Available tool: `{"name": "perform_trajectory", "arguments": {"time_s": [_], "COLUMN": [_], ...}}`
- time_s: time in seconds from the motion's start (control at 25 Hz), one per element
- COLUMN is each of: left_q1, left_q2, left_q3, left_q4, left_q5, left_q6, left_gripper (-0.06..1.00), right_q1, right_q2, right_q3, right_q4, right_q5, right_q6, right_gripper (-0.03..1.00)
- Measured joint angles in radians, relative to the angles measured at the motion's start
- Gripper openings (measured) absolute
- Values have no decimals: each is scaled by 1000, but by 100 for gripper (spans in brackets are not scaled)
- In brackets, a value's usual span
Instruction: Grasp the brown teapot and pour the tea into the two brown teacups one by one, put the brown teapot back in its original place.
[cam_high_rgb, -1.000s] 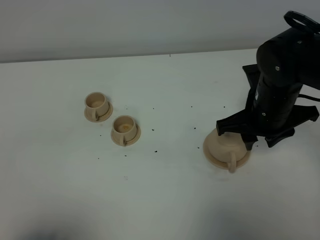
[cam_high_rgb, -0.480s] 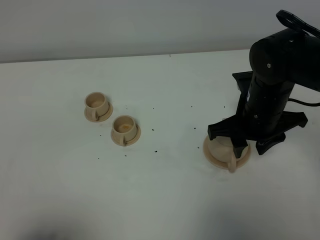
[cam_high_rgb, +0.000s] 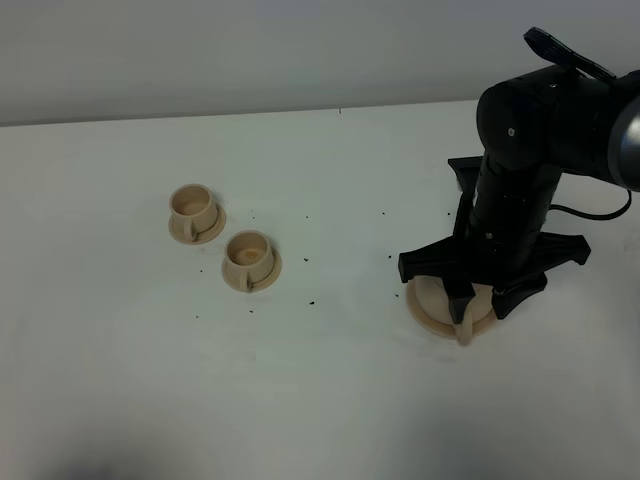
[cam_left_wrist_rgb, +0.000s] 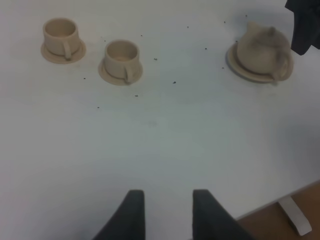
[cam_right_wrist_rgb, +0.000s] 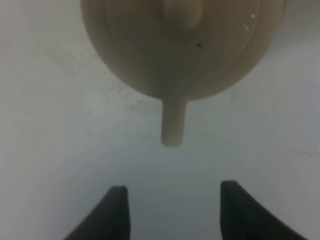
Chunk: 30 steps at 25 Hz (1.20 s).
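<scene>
Exterior high: the right gripper (cam_high_rgb: 483, 298) hangs over the brown teapot (cam_high_rgb: 435, 298), which sits on its saucer (cam_high_rgb: 425, 320); left wrist: the left gripper (cam_left_wrist_rgb: 167, 215) has its fingers parted, holding nothing; right wrist: the fingers (cam_right_wrist_rgb: 112, 212) are spread wide, with the teapot's handle (cam_right_wrist_rgb: 173, 122) just ahead of their gap, untouched.

Teapot (cam_left_wrist_rgb: 263, 47) sits on its saucer (cam_left_wrist_rgb: 236, 64), right side of surface (cam_high_rgb: 320, 390). Well left: far teacup (cam_high_rgb: 191, 203), with near teacup (cam_high_rgb: 249, 250) just beside it, front-right. Both on cup saucers (cam_high_rgb: 275, 265). Right claw (cam_right_wrist_rgb: 176, 210) over teapot handle.
</scene>
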Motion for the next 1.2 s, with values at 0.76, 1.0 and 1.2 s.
{"name": "perform_trajectory", "arguments": {"time_s": [0.76,1.0,1.2], "left_q1": [0,0,0], "left_q2": [0,0,0], "left_q3": [0,0,0], "left_q4": [0,0,0], "left_q5": [0,0,0], "left_q6": [0,0,0], "left_gripper": [26,26,26], "right_q1": [0,0,0], "right_q2": [77,77,77], "right_q3": [-4,-4,-4], "right_q4": [-40,-46,-47], "right_q5": [-78,-79,-81], "right_q6": [0,2,-6], "right_gripper": [42,41,42]}}
